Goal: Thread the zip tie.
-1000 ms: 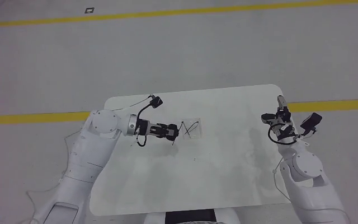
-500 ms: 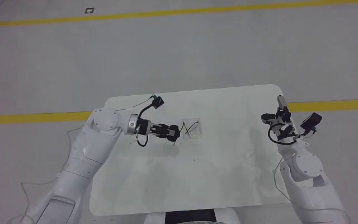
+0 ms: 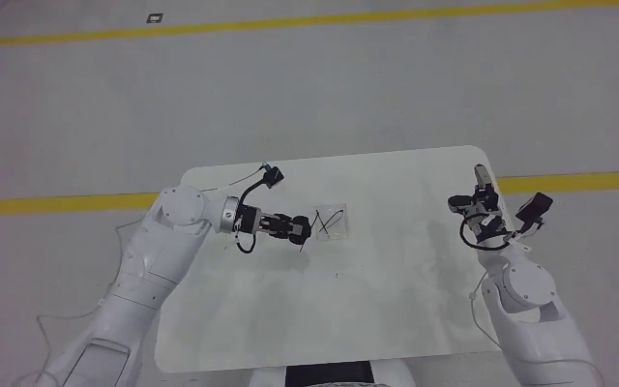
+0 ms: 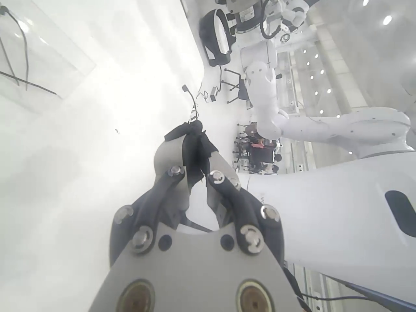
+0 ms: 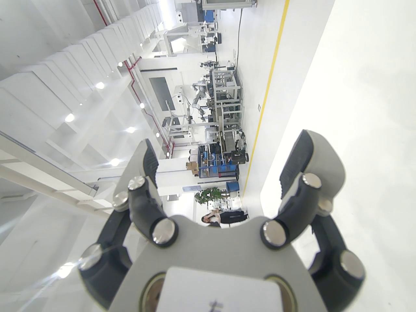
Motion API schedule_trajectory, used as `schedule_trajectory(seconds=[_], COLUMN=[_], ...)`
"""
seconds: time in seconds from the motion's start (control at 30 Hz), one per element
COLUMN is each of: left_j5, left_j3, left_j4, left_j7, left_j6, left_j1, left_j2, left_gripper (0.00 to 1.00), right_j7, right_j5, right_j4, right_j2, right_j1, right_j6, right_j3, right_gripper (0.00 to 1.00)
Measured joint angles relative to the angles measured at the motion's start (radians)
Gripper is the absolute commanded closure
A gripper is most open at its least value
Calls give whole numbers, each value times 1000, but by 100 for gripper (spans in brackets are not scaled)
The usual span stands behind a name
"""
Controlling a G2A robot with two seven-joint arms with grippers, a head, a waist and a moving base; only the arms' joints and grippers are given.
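Zip tie (image 4: 193,100) held, clear tray (image 4: 65,56) beside

thin black zip tie (image 4: 193,101) pinched in left gripper (image 4: 193,135)

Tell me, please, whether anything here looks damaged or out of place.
On the left gripper, the black fingertip covering looks ragged and loose where it grips a zip tie. A small black speck lies alone on the table, outside the clear tray.

left arm: reaches toward 3 o'clock, pincer (image 4: 191,131) fingers pressed together on zip tie (image 4: 185,88) | right arm: at tabletop (image 3: 387,290) 3 o'clock edge, pincer (image 5: 224,147) pointing 12 o'clock, fingers spread apart
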Motion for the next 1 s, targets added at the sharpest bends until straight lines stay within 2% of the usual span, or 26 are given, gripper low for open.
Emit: schedule_trajectory(seconds=[0.1,0.33,0.63,0.93,1.0], left_j5=[0,0,0,0,0], left_j3=[0,0,0,0,0], left_j4=[0,0,0,0,0], left_j7=[0,0,0,0,0], left_j6=[0,0,0,0,0], left_j1=[0,0,0,0,0], left_j2=[0,0,0,0,0], left_gripper=[100,100,100,100,100], right_j7=[50,139,157,142,140], right_j5=[-35,-197,-277,-301,-301], right_j4=[6,38,66,92,98], right_j2=[-3,-9,-28,-51,-53], right_j1=[28,112,181,263,269], right_j6=[12,57,79,130,132], right_j3=[-48,-180,-314,-414,-420], right_gripper=[0,0,0,0,0])
